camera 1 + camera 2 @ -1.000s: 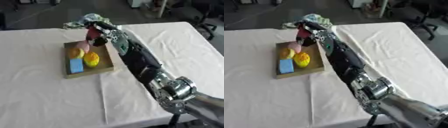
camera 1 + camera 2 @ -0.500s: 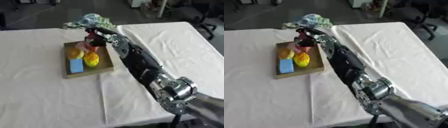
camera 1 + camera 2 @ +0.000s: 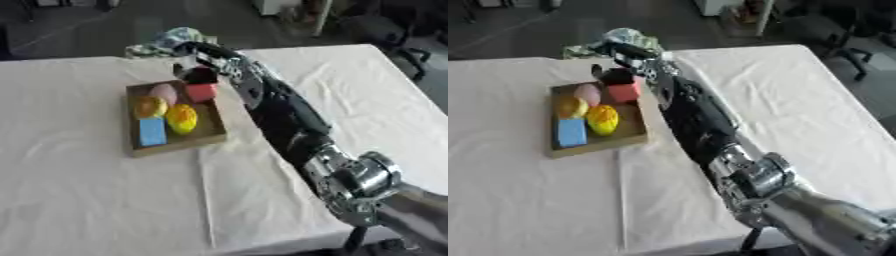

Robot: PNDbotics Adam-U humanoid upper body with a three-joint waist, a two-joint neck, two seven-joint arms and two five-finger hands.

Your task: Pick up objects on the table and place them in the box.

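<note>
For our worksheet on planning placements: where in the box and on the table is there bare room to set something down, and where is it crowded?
The box is crowded at its far end, where the right hand meets the red block. Its bare floor is the near right corner, beside the blue block. The white table is bare nearer than the box and to its left.

I see a white cloth-covered table [image 3: 105, 200] filling most of the scene, its fabric lightly creased, with one straight fold line running from the middle toward the near edge. At the far side of the table, just left of centre, a crumpled bundle of patterned cloth in greens, blues and white [image 3: 166, 41] lies on the tablecloth. Beyond the far right corner I make out a dark office chair [image 3: 385, 37] on the grey floor [image 3: 87, 30].
</note>
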